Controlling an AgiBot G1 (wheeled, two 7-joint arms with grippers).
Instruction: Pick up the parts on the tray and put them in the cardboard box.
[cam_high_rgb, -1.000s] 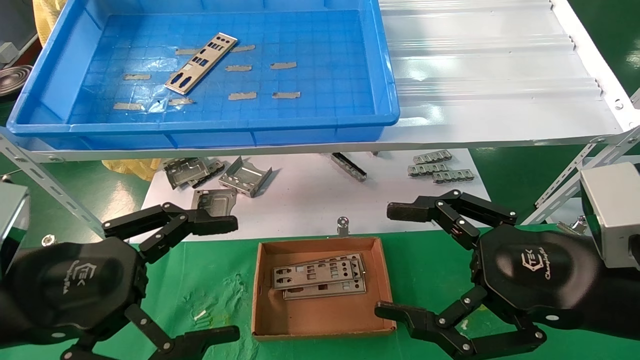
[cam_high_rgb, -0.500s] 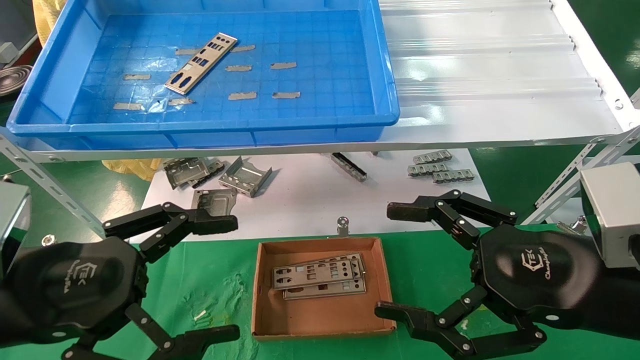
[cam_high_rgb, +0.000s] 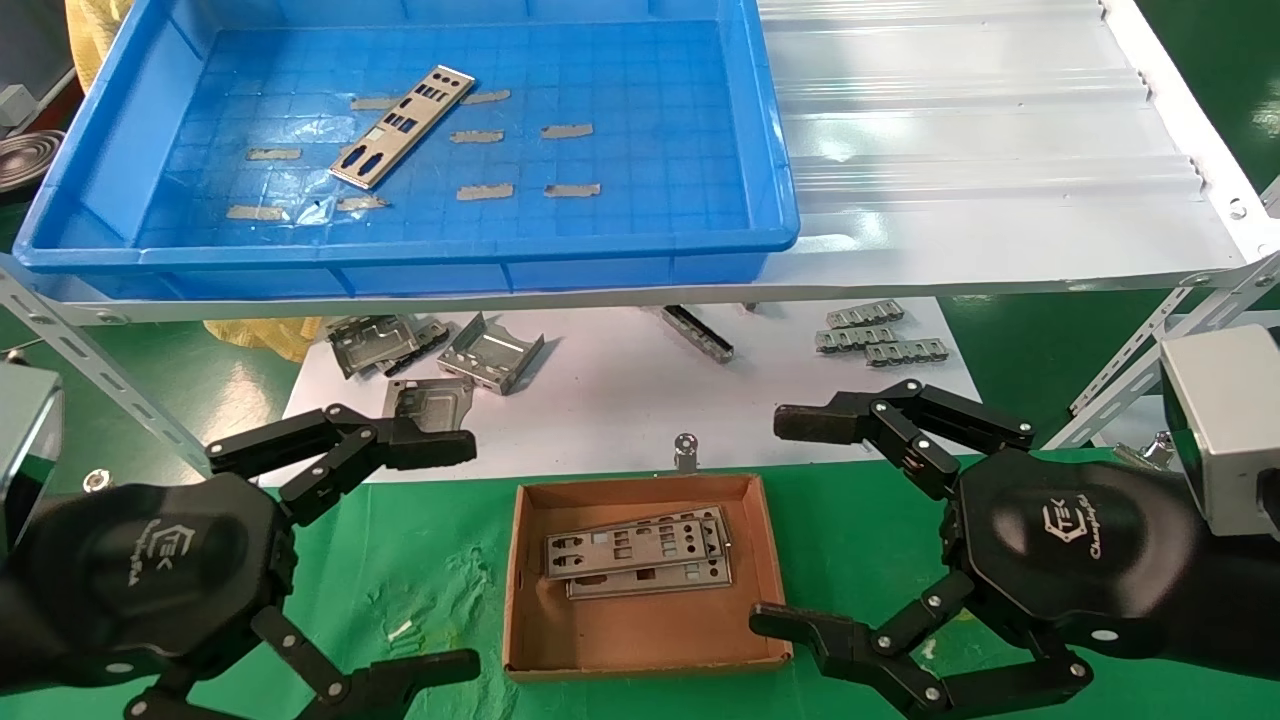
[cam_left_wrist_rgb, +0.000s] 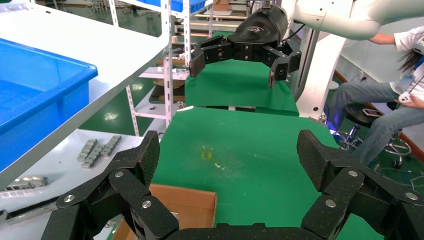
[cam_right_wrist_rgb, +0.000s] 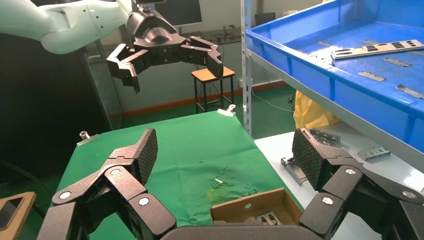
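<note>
1. The left gripper (cam_high_rgb: 440, 555) hung spread wide and empty, low beside the cardboard box (cam_high_rgb: 520, 590).
2. One part (cam_high_rgb: 403, 126) lay in the tray (cam_high_rgb: 400, 262) on the white shelf (cam_high_rgb: 1000, 200); two plates (cam_high_rgb: 640, 555) sat boxed. Likely next: reach up, pinch its thin edge.
3. The right gripper (cam_high_rgb: 790, 525) gaped empty over the green cloth (cam_high_rgb: 430, 560).

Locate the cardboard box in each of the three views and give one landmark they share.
Head view: the cardboard box sits at bottom centre, between the two grippers.
Left wrist view: only a corner of it shows, behind the near fingers.
Right wrist view: its far wall shows low, between the fingers.
Shared landmark: the blue tray.
</note>
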